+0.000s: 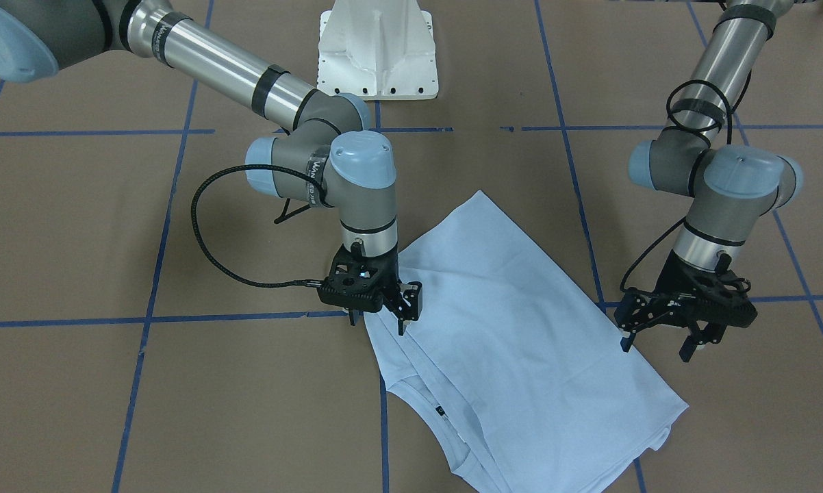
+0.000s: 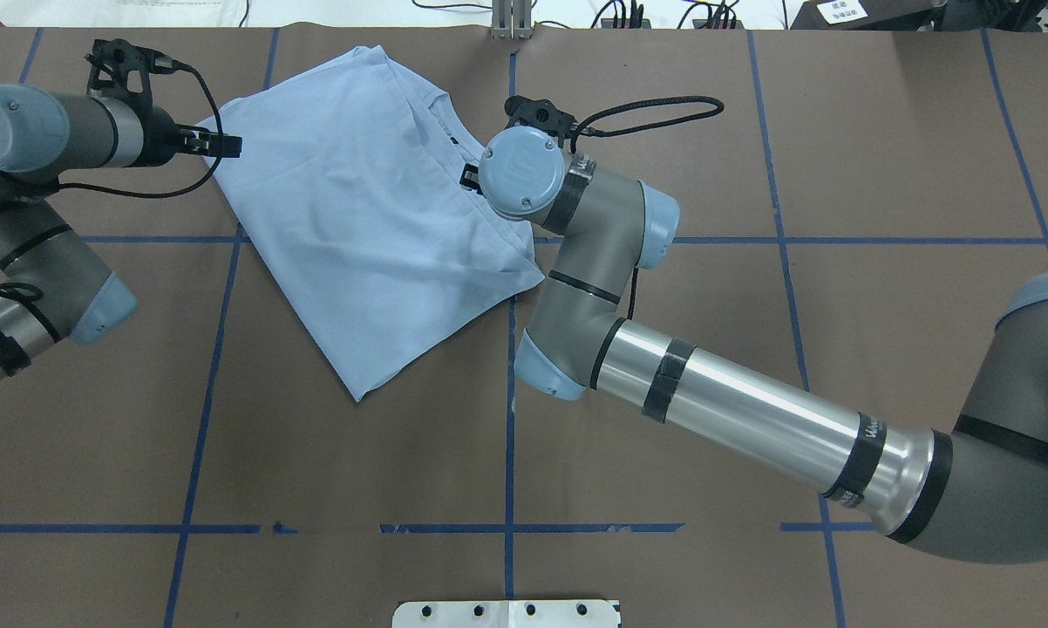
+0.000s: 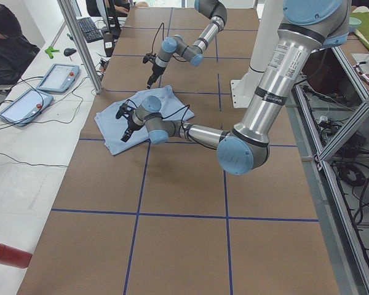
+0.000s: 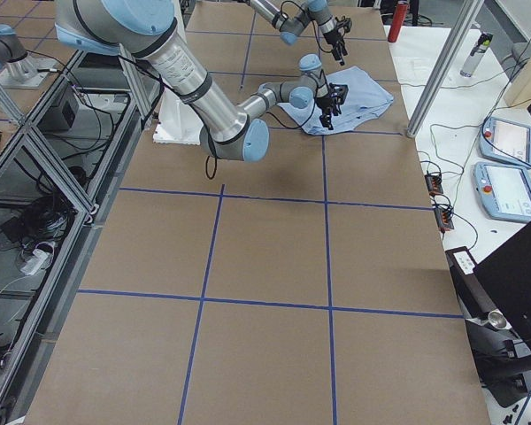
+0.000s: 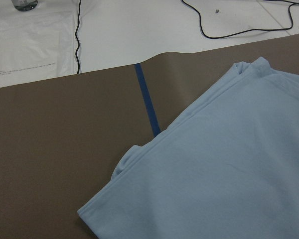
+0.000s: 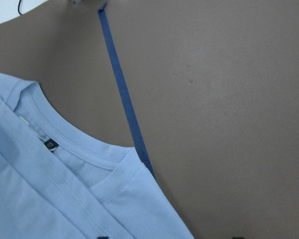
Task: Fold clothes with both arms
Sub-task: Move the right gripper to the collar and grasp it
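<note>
The light blue T-shirt [image 1: 521, 329] lies folded on the brown table, its ribbed collar and dark neck label [image 6: 51, 144] turned towards the operators' side. My right gripper [image 1: 378, 320] is low at the shirt's shoulder edge beside the collar. It is open, with one fingertip over the cloth and the other over bare table. My left gripper [image 1: 658, 342] hangs open just off the shirt's opposite long edge [image 5: 154, 142], holding nothing. In the overhead view the shirt [image 2: 367, 218] sits at the far side between both arms.
The white pedestal base [image 1: 377, 51] stands at the robot's side of the table. Blue tape lines [image 1: 151, 318] grid the brown surface. In the exterior left view, a person [image 3: 9, 43] and tablets [image 3: 24, 104] are beside an aluminium post [image 3: 80, 46].
</note>
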You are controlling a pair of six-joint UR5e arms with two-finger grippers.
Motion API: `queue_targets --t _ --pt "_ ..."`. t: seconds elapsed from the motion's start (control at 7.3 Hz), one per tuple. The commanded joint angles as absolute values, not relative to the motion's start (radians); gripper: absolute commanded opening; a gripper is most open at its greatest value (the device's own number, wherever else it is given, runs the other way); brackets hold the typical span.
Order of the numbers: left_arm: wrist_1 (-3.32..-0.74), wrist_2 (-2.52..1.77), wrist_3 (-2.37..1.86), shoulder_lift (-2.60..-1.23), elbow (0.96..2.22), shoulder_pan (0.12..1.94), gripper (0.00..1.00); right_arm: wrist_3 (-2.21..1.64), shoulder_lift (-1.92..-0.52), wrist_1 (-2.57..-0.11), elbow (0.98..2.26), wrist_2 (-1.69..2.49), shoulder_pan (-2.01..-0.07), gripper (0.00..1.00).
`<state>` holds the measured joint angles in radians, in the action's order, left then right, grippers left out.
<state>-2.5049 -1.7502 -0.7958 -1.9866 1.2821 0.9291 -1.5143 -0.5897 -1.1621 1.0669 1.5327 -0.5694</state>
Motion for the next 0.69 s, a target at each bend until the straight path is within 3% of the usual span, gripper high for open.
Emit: queue_targets --t 0.0,0.27,0.55 --pt "-2.505 -1.750 -0.798 -1.988 1.282 0.928 1.00 -1.496 -0.586 -1.166 1.035 1.505 -0.551 0.59" --pt "-2.505 -1.750 -0.799 -1.987 1.281 0.927 1.00 -1.457 -0.586 -1.167 1.035 1.503 -0.551 0.48" --pt "-2.505 -1.750 -0.799 -1.987 1.281 0.927 1.00 -1.436 -0.592 -1.167 1.035 1.503 -0.549 0.47"
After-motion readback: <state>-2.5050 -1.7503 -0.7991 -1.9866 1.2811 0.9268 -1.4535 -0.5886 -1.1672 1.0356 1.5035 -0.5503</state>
